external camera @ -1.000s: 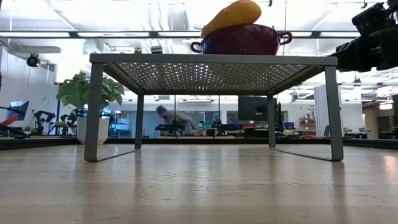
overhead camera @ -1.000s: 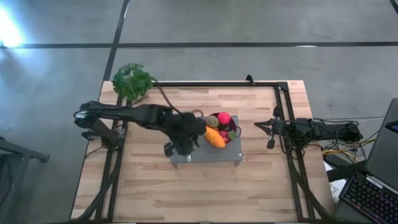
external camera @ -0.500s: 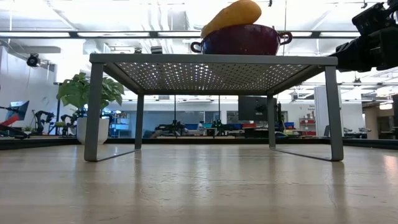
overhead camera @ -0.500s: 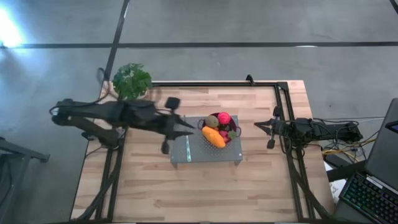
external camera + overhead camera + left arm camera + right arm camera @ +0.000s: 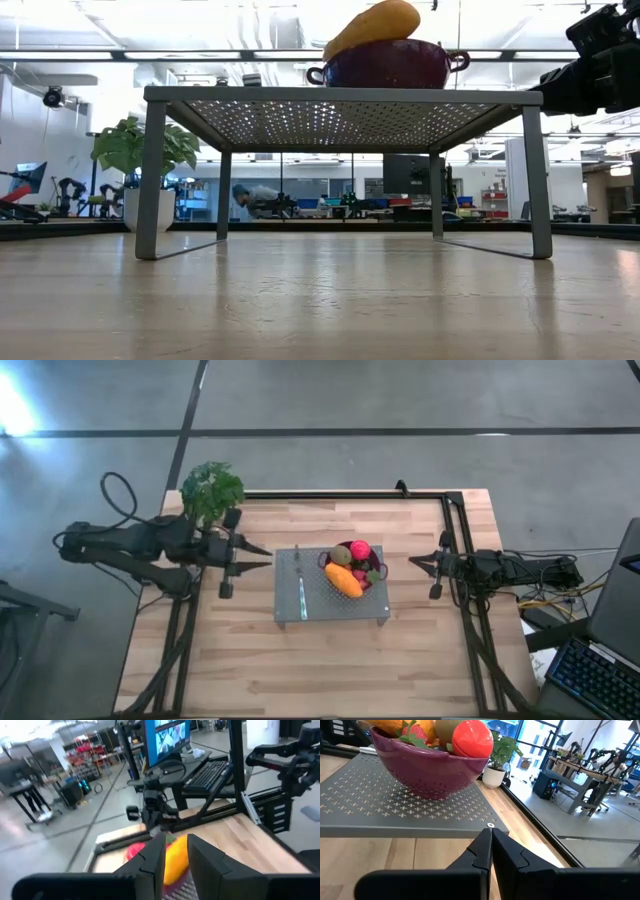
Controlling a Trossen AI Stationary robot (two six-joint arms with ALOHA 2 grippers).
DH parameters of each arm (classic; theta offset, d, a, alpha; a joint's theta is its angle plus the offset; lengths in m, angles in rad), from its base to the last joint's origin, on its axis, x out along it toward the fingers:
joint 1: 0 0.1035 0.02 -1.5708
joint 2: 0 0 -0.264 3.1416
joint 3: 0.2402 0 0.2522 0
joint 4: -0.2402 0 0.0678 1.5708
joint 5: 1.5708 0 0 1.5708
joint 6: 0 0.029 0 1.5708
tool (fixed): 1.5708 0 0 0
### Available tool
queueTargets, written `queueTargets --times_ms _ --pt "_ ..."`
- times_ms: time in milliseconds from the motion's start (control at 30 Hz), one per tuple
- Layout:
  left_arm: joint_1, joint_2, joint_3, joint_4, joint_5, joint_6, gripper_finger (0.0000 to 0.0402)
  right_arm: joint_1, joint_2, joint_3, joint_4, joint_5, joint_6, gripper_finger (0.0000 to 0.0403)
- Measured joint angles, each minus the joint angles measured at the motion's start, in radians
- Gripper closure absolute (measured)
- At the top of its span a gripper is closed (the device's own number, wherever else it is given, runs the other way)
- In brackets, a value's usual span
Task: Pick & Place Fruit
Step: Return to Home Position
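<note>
The fruit lies heaped in a purple bowl [image 5: 352, 570] on a grey perforated rack [image 5: 340, 610]: an elongated orange piece [image 5: 343, 580], a pink-red ball [image 5: 360, 549], a brown-green oval [image 5: 342, 555] and red strawberries [image 5: 415, 732]. My left gripper [image 5: 262, 556] hangs open over the table left of the rack, pointing at it; in its wrist view the left gripper [image 5: 176, 855] frames the orange piece [image 5: 175, 862]. My right gripper [image 5: 413, 563] is shut, right of the rack, with the right gripper [image 5: 490, 837] aimed at the bowl [image 5: 430, 767].
A slim light knife [image 5: 303, 596] lies on the rack left of the bowl. A potted plant [image 5: 213, 490] stands at the table's far left corner. A dark frame runs along the far and right edges. Bare wood lies on the near side of the rack.
My left arm has drawn back from over the rack's left part toward the table's left edge. The knife, hidden under the gripper a second ago, now shows lying on the rack. The bowl, fruit and right arm have stayed put.
</note>
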Motion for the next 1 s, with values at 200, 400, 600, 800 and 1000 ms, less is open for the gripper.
queueTargets --times_ms 200,400,600,800,1000 --pt "0.004 -0.106 -0.175 0.034 0.002 -0.058 0.0318 0.000 0.000 0.000 0.000 0.000 0.000 0.0394" --pt "0.010 -0.217 -0.362 0.099 0.054 -0.048 0.0314 0.000 0.000 0.000 0.000 0.000 0.000 0.0394" --pt "0.015 -0.307 -0.506 0.129 0.063 -0.041 0.0314 0.000 0.000 0.000 0.000 0.000 0.000 0.0394" --pt "0.039 -0.351 -0.606 0.194 0.063 -0.016 0.0314 0.000 0.000 0.000 0.000 0.000 0.000 0.0394" --pt "0.091 -0.355 -0.682 0.281 0.063 0.020 0.0314 0.000 0.000 0.000 0.000 0.000 0.000 0.0394"
